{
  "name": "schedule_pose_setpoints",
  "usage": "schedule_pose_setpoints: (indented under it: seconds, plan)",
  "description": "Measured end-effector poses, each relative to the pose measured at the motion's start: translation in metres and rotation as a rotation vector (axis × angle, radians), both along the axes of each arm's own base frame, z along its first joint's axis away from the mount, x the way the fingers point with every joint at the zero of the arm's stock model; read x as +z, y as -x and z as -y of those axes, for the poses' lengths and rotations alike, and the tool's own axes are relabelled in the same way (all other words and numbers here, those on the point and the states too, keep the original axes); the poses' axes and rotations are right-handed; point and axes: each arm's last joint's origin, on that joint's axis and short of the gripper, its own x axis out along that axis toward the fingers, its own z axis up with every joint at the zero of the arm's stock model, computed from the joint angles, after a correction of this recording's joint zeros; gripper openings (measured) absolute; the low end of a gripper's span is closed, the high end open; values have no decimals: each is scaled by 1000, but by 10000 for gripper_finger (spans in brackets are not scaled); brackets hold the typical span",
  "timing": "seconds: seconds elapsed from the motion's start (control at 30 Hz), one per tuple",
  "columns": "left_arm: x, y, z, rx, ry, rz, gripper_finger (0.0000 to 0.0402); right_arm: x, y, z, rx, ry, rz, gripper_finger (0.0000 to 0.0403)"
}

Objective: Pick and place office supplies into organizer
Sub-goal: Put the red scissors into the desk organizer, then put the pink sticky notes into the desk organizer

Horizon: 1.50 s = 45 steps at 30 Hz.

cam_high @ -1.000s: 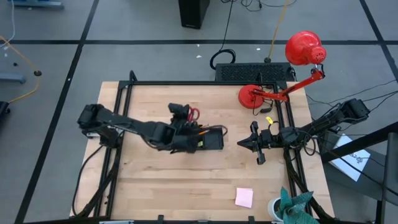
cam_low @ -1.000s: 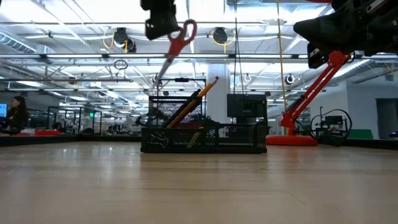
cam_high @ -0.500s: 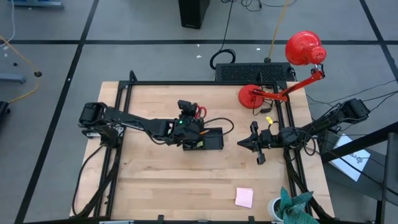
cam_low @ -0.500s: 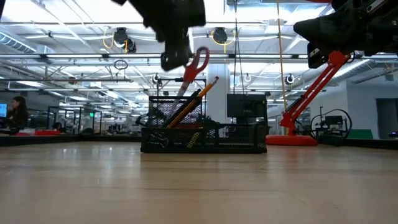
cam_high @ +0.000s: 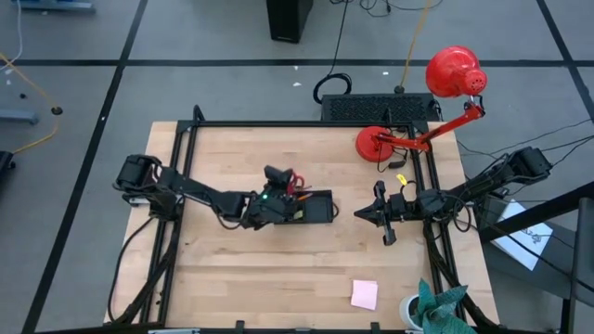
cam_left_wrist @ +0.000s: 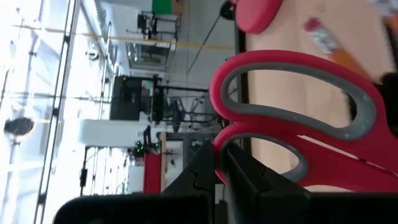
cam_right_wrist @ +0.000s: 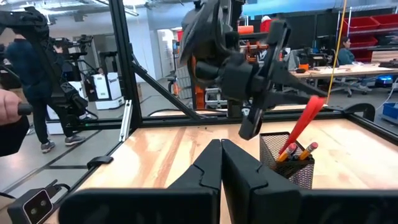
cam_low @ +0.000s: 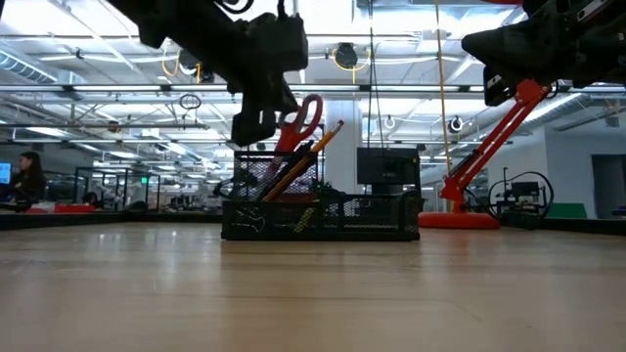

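Observation:
The red-handled scissors [cam_low: 305, 119] stand slanted with their blades down inside the organizer's tall mesh cup [cam_low: 279, 176], beside two orange pencils [cam_low: 311, 149]. My left gripper [cam_low: 277, 110] hangs just above the organizer [cam_high: 311, 208], shut on the scissors' handle [cam_high: 295, 182]. The blade tips are hidden by the mesh. My right gripper [cam_high: 360, 213] hovers shut to the organizer's right, touching nothing. The pink sticky-note pad [cam_high: 365, 294] lies flat near the table's front edge. A small yellow-green piece [cam_high: 402, 179] lies by the right rail. My left gripper pinches the scissors' red handle at its outer end [cam_left_wrist: 219, 142], where the two finger loops meet, between its two fingers. The fingers come from the table's left, nearly level. The scissors hang tilted from the hold, handles up, blades down inside the mesh cup [cam_right_wrist: 287, 163].
A red desk lamp [cam_high: 408, 139] stands at the far right, its arm reaching past the rail. A black slab [cam_high: 379, 107] lies beyond the far edge. Black frame rails [cam_high: 176, 186] border the table. Bare wood stretches across the near half. A person [cam_right_wrist: 28, 74] stands beyond the table.
My left gripper has come down toward the organizer, tipping and rolling its wrist, still shut on the scissors. The scissors, first held high above the cup, have sunk blades first into the mesh cup beside the pencils.

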Motion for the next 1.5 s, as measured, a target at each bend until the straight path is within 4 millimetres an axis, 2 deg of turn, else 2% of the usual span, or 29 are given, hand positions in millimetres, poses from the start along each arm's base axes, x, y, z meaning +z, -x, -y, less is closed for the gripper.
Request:
schedule_pose_setpoints:
  seconds: [0.27,0.6,0.73,1.0,1.2,1.3,1.4,1.5]
  plan:
    - [-13,6,-6,-13,54,15,19,0,0,0,0,3,1,0]
    - [-13,6,-7,-3,105,79,27,0,0,0,-1,3,1,0]
    - [-13,6,-4,-12,117,93,59,0,0,0,-1,3,1,0]
    - [-11,5,0,-16,89,78,152,0,0,0,-1,3,1,0]
    - [3,4,16,-16,5,49,190,0,0,0,0,-2,0,0]
    - [23,7,33,-10,-27,93,197,0,0,0,0,-5,0,0]
    - [50,21,60,-76,25,201,192,-1,0,0,1,-7,-14,0]
    - [76,46,88,-231,167,320,173,-3,0,0,3,0,-36,0]
